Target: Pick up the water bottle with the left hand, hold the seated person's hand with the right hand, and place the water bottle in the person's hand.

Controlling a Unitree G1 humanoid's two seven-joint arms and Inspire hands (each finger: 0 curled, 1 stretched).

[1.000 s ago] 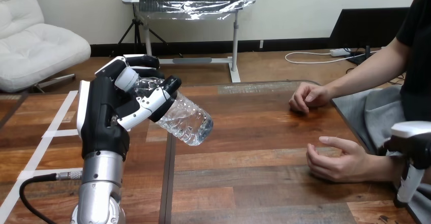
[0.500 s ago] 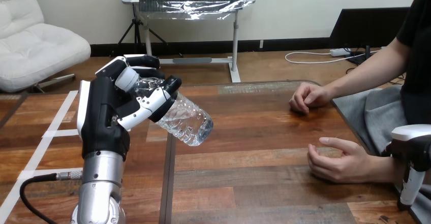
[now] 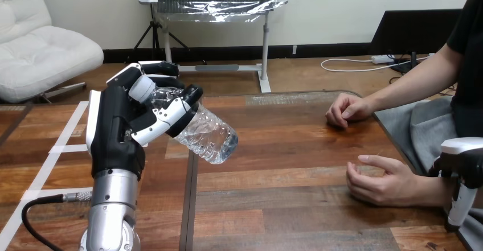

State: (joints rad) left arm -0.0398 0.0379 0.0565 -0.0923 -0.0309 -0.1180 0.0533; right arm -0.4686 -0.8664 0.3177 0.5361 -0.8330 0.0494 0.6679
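The left hand (image 3: 122,128) wraps fingers and thumb round the clear, ribbed water bottle (image 3: 208,134), tilted cap-up above the table's (image 3: 296,205) left part. The right hand (image 3: 464,163) is at the table's right edge, its grip impossible to tell.

Item 1, left arm: silver forearm stood upright from the bottom edge. Left hand (image 3: 117,131) was raised, fingers and thumb curled round the water bottle (image 3: 208,134).
Item 2, right hand (image 3: 462,161): sat low at the right edge.
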